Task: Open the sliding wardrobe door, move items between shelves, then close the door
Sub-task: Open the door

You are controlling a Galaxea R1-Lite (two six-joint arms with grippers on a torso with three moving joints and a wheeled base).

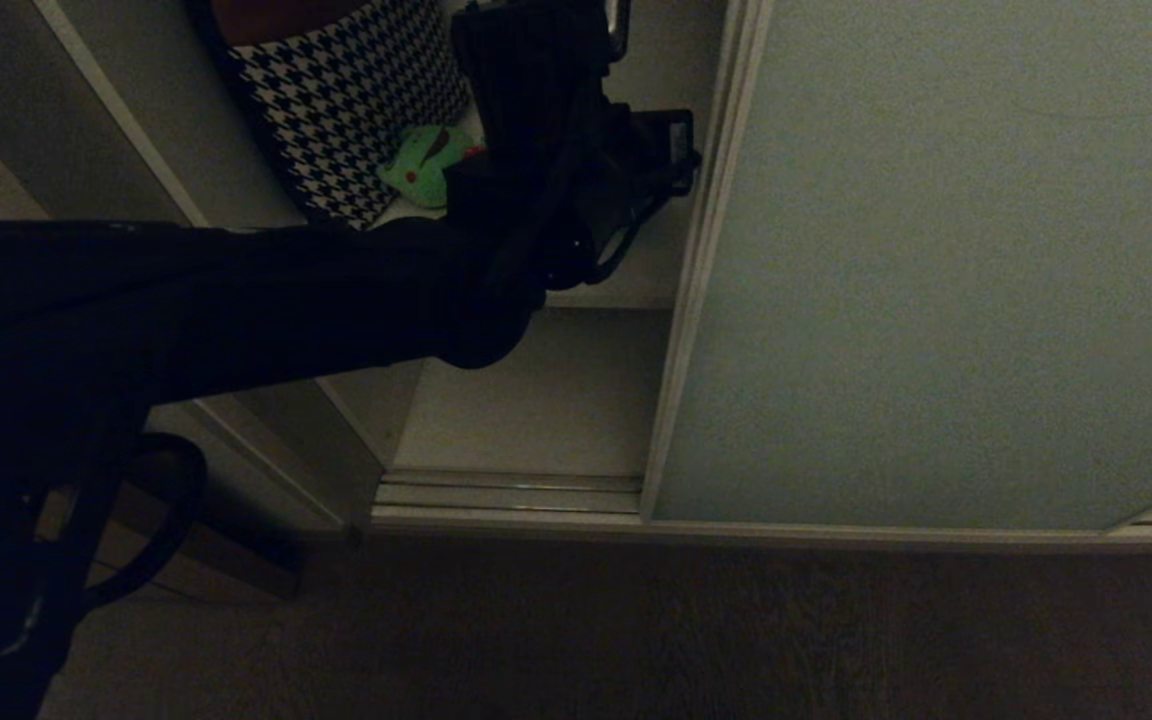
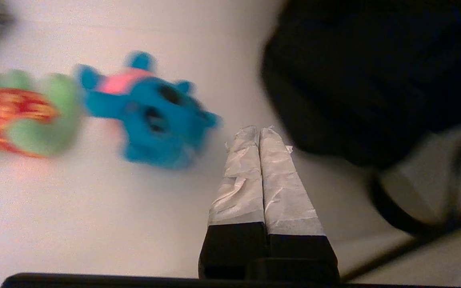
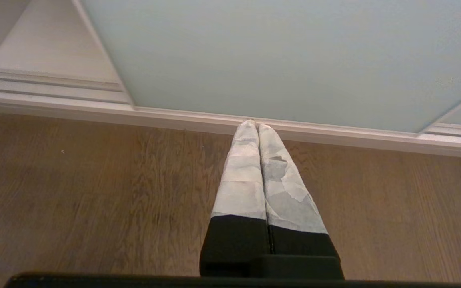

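The sliding wardrobe door (image 1: 936, 260) stands slid to the right, leaving the left bay open. My left arm reaches into that bay above the upper of two white shelves (image 2: 94, 220). On it lie two items side by side: a teal-blue plush toy (image 2: 154, 116) and a green plush toy with a red patch (image 2: 22, 116) (image 1: 423, 162). My left gripper (image 2: 259, 130) is shut and empty, a short way from the teal toy. My right gripper (image 3: 253, 125) is shut, held still well back from and above the door's bottom rail (image 3: 294, 128).
A houndstooth bag (image 1: 346, 95) stands left of the toys and a black bag (image 2: 374, 72) close on the gripper's other side. A lower white shelf (image 1: 546, 400) lies below, with the ribbed floor track (image 1: 506, 495) in front. Wooden floor (image 3: 94, 200) spreads before the wardrobe.
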